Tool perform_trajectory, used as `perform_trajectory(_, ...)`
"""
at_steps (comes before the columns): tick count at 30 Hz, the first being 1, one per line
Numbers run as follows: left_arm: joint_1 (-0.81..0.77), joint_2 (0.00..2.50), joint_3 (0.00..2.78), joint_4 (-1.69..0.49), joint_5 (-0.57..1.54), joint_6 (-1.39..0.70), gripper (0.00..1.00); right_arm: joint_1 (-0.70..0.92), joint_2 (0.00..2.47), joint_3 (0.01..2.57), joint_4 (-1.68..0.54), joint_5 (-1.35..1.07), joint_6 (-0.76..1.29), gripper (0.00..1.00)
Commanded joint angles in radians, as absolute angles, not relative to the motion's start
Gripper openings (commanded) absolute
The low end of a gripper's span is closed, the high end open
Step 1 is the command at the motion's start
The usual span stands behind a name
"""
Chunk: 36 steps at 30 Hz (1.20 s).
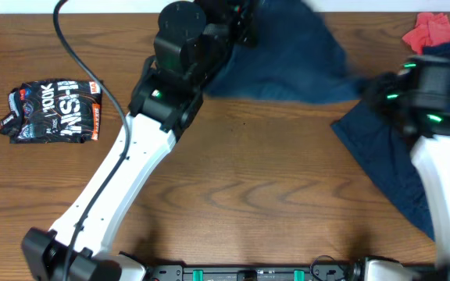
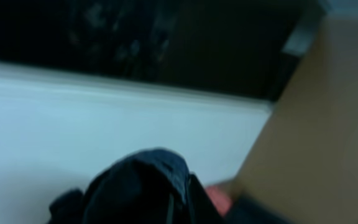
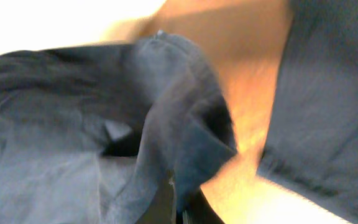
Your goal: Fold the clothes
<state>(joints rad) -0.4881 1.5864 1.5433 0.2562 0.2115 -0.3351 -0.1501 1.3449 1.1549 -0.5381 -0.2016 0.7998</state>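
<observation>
1. Jaws closed tight on both arms: the left gripper (image 2: 169, 205) and right gripper (image 3: 176, 208) each pinch a bunch of the clothes (image 1: 303, 62), seemingly only a thin bite.
2. The pinched clothes hang over the table's (image 1: 248, 172) back middle; uneven pulling could slip a pinch.

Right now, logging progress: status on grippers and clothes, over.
Left gripper shut on the clothes. Right gripper shut on them too. Clothes rumpled, not yet folded. Snack packet at left, red cloth far right corner, neither in the way.
</observation>
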Motion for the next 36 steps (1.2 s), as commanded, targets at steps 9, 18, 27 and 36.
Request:
perform_trajectory(9,-0.396,1.572,1.572,-0.295,0.28,-0.344,0.06,-0.25,1.175,1.216,-0.841,-0.058,0.664,0.01)
perform_trajectory(18,-0.384,1.757,1.557,-0.789,0.217,-0.218,0.27,-0.249,1.284,1.109,-1.076,0.007,0.588,0.01)
perform_trajectory(27,-0.323,1.815,1.557,-1.182,0.187,-0.292,0.73,-0.249,1.308,0.999,-1.077,0.011,0.55,0.01)
perform_trajectory(36,-0.419,1.809,1.501,-1.365,0.254,-0.329,0.73,-0.249,1.308,0.999,-1.061,0.011,0.517,0.01)
